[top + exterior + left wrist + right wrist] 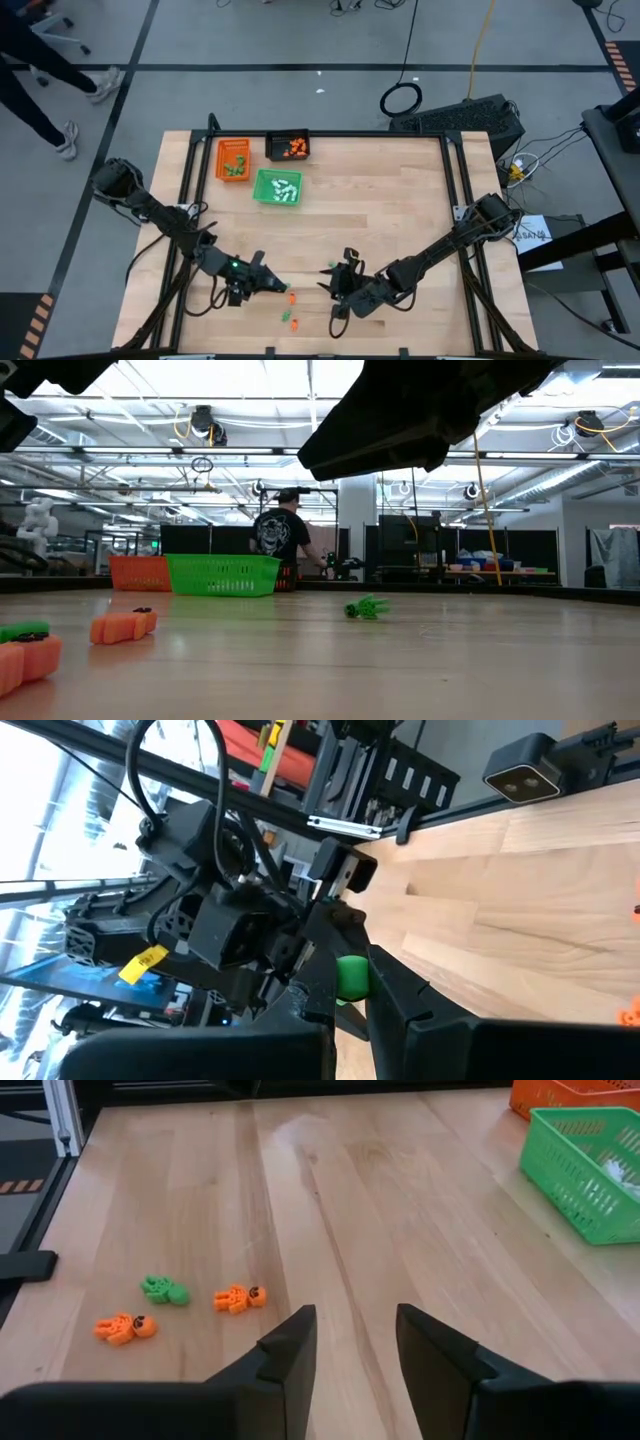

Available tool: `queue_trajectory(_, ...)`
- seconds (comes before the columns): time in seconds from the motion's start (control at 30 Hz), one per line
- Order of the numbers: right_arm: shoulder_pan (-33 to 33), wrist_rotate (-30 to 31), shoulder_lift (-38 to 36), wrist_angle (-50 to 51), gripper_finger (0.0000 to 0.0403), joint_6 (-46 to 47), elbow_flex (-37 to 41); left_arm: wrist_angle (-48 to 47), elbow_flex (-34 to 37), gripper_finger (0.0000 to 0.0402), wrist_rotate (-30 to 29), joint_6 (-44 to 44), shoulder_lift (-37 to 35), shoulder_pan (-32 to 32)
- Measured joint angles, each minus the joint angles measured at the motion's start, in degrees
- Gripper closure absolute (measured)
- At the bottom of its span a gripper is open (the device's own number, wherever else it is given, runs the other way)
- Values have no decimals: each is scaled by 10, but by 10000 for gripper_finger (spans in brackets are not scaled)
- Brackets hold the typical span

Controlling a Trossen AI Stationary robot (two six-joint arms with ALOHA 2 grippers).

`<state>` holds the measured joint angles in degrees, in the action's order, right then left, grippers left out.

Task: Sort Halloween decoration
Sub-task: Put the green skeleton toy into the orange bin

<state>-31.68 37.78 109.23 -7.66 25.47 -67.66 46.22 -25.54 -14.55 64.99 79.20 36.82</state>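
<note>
Right wrist view: orange pieces (pixel 238 1297) lie beside open right gripper (pixel 357 1342).

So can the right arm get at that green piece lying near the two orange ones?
Probably yes: the right gripper is open and empty, and bare table lies between it and the green piece, though the orange pieces crowd it.

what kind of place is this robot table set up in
Probably a robotics lab or workshop. The wooden table stands on a bare grey floor with taped lines and loose cables, and the low view shows ceiling strip lights and dark workstations behind.
</note>
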Motion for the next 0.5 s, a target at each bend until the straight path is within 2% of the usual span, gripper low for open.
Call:
queue_trajectory(0.4, 0, -1, 0, -3, 280, 0, 0, 0, 0, 380, 0, -2, 0, 0)
queue_trajectory(0.5, 0, -1, 0, -3, 280, 0, 0, 2, 0, 380, 0, -46, 0, 0)
